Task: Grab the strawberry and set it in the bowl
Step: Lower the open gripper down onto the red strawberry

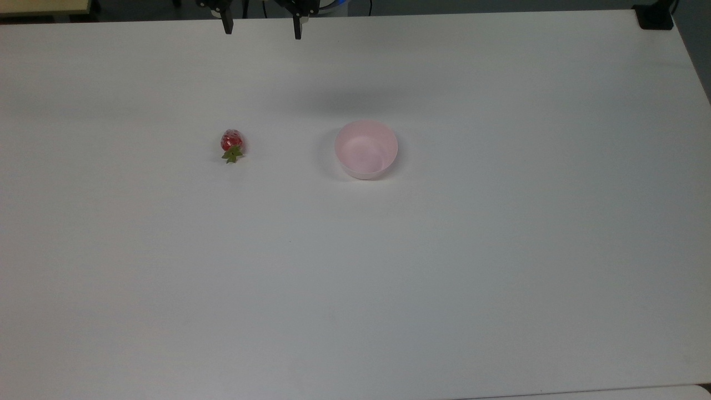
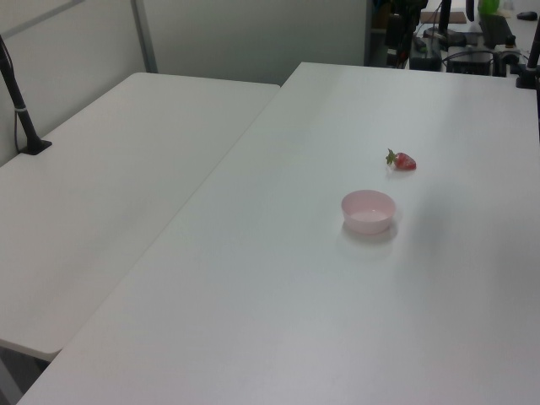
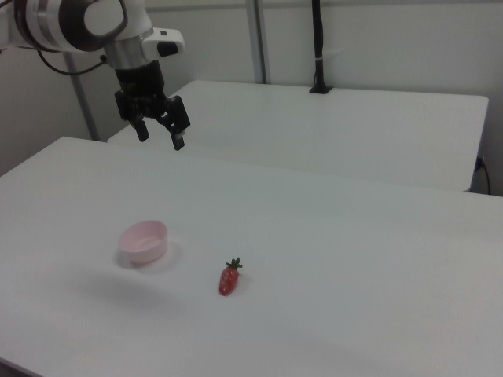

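— Where on the tabletop [image 1: 444, 266]?
— Strawberry [image 1: 232, 145] to the top view's left of the bowl [image 1: 366, 149], apart, both resting on it.
— And the pincer [image 1: 261, 26]?
— High at the top view's upper edge, above and between them, fingers spread, holding nothing.

The red strawberry [image 1: 232, 144] lies on its side, apart from the upright, empty pink bowl [image 1: 366, 149].
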### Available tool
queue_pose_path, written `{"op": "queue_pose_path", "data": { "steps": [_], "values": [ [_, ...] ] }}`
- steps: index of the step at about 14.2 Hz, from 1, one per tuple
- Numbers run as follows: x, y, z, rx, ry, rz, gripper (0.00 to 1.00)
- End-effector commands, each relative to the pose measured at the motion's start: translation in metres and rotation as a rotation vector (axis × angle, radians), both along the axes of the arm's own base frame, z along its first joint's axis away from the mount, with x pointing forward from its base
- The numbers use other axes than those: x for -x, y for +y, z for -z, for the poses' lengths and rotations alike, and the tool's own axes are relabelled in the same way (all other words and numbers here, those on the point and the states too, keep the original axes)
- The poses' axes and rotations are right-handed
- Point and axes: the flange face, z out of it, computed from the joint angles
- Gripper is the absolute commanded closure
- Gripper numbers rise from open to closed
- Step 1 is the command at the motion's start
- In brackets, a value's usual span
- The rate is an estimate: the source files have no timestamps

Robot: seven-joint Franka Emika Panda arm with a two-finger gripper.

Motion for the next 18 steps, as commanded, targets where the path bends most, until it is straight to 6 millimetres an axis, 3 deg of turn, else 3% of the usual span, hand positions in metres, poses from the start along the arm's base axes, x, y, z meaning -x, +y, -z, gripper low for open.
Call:
{"op": "queue_pose_path", "data": {
  "steps": [1,13,16,18],
  "values": [
    [0.003,0.0,0.002,0.011,-0.004,-0.026,0.0],
    [0.005,-0.001,0.006,0.008,0.014,-0.024,0.0],
    [0.009,-0.015,0.01,0.025,0.058,-0.07,0.0],
    [-0.01,-0.023,0.048,0.126,0.114,-0.074,0.0]
  ]
}}
